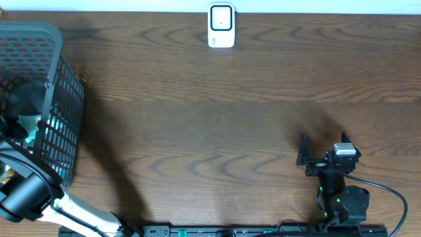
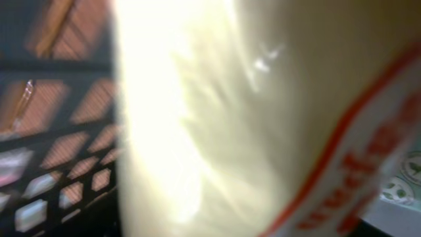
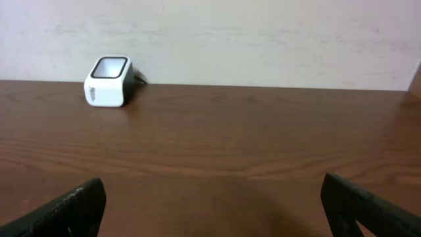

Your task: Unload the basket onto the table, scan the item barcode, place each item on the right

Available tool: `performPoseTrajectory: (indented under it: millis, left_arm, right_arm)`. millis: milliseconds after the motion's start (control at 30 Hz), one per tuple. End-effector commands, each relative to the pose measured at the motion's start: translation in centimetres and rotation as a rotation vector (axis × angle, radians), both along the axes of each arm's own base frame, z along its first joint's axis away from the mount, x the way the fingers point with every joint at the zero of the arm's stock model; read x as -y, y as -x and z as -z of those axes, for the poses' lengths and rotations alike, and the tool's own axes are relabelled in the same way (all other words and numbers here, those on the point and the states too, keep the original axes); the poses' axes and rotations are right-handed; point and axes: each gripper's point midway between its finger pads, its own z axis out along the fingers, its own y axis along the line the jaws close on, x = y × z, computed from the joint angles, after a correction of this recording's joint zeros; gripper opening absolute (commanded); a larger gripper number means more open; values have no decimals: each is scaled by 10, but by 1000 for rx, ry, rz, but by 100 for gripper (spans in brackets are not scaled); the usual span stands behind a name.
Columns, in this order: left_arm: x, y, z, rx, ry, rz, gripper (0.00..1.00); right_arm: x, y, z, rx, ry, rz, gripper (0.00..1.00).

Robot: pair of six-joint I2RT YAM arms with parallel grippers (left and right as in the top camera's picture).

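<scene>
Item: a cream, glossy plastic packet with red lettering sat right up against the left gripper's camera, inside the black plastic mesh basket.
Left gripper: down in the basket, its fingers apart.
Right gripper: jaws wide apart and empty, well above the brown wooden bench.
Scanner: the small white box-shaped scanner stood ahead and to the left of the right gripper, well apart from it.
Handling: the packet was probably light, soft and slippery — best pinched across a flat edge, leaving the barcode face clear. No barcode showed.
</scene>
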Motion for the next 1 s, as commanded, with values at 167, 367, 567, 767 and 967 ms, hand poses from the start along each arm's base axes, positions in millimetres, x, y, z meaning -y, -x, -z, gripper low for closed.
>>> performPoseTrajectory:
  millis: [167, 367, 567, 767, 967]
  left_arm:
    - [1, 6, 6, -25, 10, -5, 10]
    - [0, -3, -12, 45, -17, -31, 7]
    - [12, -38, -76, 315, -23, 29, 7]
    - [45, -62, -193, 683, -116, 172, 8]
    - [77, -50, -279, 872, -248, 263, 7]
  right_arm:
    - [-2, 0, 0, -1, -18, -8, 99]
    - [-2, 0, 1, -1, -18, -8, 99]
    - [-2, 0, 0, -1, -18, -8, 99]
    - [-2, 0, 0, -1, -18, -8, 99]
    - [-2, 0, 0, -1, -18, -8, 99]
